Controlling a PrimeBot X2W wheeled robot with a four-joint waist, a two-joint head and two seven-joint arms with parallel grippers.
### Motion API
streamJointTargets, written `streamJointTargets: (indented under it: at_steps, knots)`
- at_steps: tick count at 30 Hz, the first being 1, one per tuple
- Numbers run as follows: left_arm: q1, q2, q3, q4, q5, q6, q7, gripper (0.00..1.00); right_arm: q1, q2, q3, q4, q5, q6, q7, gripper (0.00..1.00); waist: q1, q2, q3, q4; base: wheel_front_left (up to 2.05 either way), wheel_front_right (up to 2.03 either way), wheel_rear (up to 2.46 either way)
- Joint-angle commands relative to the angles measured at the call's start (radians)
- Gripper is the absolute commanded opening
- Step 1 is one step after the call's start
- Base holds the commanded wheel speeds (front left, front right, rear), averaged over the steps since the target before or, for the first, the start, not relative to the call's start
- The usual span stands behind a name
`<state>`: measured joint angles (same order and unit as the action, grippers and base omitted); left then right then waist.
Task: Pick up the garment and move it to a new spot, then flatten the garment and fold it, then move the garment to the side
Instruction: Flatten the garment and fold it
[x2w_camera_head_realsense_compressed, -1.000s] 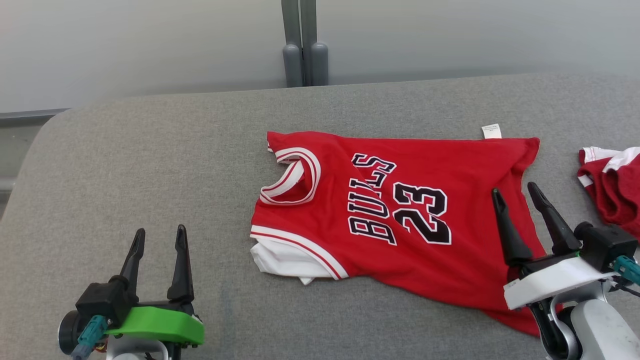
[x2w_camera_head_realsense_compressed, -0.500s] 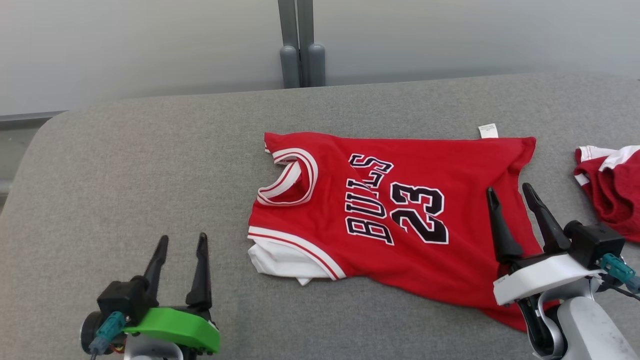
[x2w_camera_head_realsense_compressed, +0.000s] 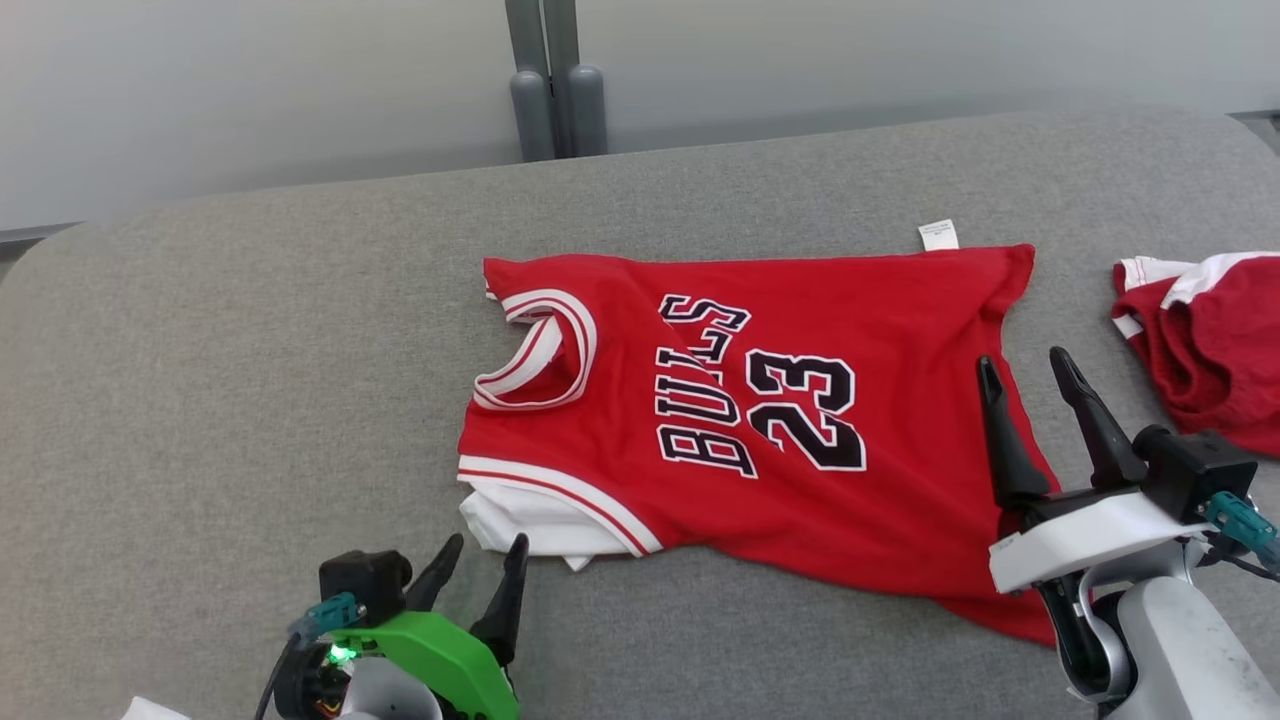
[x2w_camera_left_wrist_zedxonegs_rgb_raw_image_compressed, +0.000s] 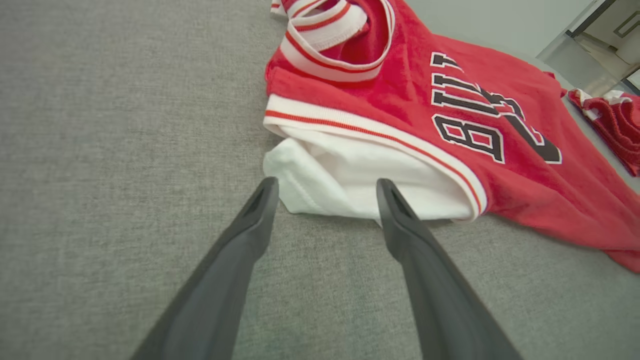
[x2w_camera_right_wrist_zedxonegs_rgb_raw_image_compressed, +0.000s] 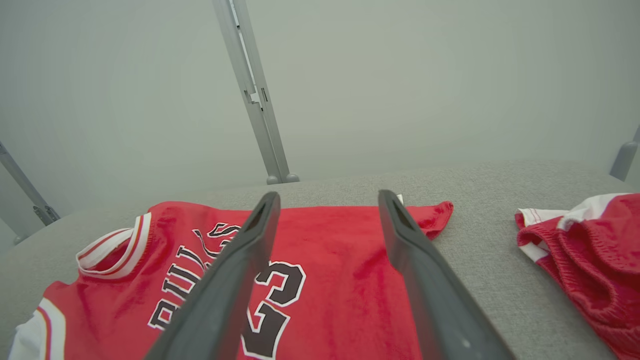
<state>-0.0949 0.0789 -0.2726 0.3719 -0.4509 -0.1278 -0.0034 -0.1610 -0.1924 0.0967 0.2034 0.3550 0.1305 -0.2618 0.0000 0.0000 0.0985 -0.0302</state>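
Lying spread across the middle of the head view, a red sleeveless jersey (x2w_camera_head_realsense_compressed: 760, 420) printed with BULLS and 23 is seen on a grey fabric surface (x2w_camera_head_realsense_compressed: 250, 350). Its neck opening is turned toward the left of the frame, and a white label (x2w_camera_head_realsense_compressed: 938, 235) sits at its upper right corner. A white inner layer (x2w_camera_head_realsense_compressed: 520, 520) is shown at its lower left. At the lower left, the left gripper (x2w_camera_head_realsense_compressed: 488, 545) is spread wide and empty, fingertips just beside that white edge. At the lower right, the right gripper (x2w_camera_head_realsense_compressed: 1023, 358) is likewise spread, holding nothing, its fingers overlapping the jersey's right end. A second red garment (x2w_camera_head_realsense_compressed: 1210, 340) is bunched at the right edge.
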Motion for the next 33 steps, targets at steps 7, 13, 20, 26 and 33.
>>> streamJointTargets:
  at_steps: [7,13,20,26,33]
  knots:
    - [-0.077,0.0,-0.044,0.118,-0.064,-0.004,-0.009,0.86,-0.026,0.008,-0.001,0.003,-0.008,0.0,-0.004,1.0,0.0,0.0,0.035,-0.034,0.0,0.0,0.0]
    - [-0.111,0.019,-0.075,0.165,-0.102,-0.004,-0.04,0.0,-0.026,0.012,-0.007,0.007,-0.01,0.0,-0.004,1.0,0.0,0.0,0.039,-0.03,0.0,0.0,0.0]
    - [-0.122,0.047,-0.097,0.078,-0.093,-0.004,-0.095,0.0,-0.022,0.009,-0.01,0.006,-0.011,0.0,-0.004,1.0,0.0,0.0,0.032,-0.022,0.0,0.0,0.0]
    - [-0.129,0.055,-0.123,-0.102,-0.086,0.006,-0.046,0.0,-0.027,0.014,-0.025,0.004,-0.018,0.0,-0.004,1.0,0.0,0.0,0.038,-0.049,0.0,0.0,0.0]
    - [-0.287,0.028,-0.196,-0.074,-0.102,-0.001,0.074,0.0,-0.05,0.034,-0.016,0.005,-0.021,0.0,-0.004,1.0,0.0,0.0,0.093,-0.118,0.0,0.0,0.0]
